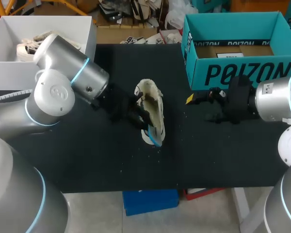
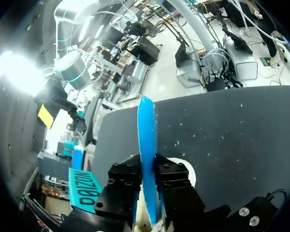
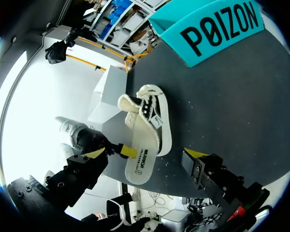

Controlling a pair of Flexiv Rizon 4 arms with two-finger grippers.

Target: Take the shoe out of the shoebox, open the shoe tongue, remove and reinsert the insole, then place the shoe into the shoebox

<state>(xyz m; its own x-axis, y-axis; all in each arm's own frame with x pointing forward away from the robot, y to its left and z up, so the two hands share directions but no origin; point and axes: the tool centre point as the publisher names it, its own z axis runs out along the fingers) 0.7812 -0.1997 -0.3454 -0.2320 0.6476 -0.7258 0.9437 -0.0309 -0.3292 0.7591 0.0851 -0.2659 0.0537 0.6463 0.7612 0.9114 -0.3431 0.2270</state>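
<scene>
Left arm angled in over the table (image 1: 87, 160), its gripper (image 2: 147, 180) clamped on the blue-backed insole (image 2: 147, 140) protruding from the shoe (image 1: 152, 104) at mid-table; right gripper (image 3: 146, 153), fingers apart, near the teal shoebox (image 1: 233, 74), which bears dark lettering

- The table (image 1: 87, 160) has a flat top covered in matte black, and it spans the middle of the head view from side to side.
- Small pale specks (image 1: 157, 149) lie scattered over the black surface, mostly around the middle and toward the front edge.
- The front edge runs straight, and a white table leg (image 1: 240, 208) shows below its right part.
- Light falls evenly on the top, casting soft shadows and giving it a dull grey sheen.
</scene>
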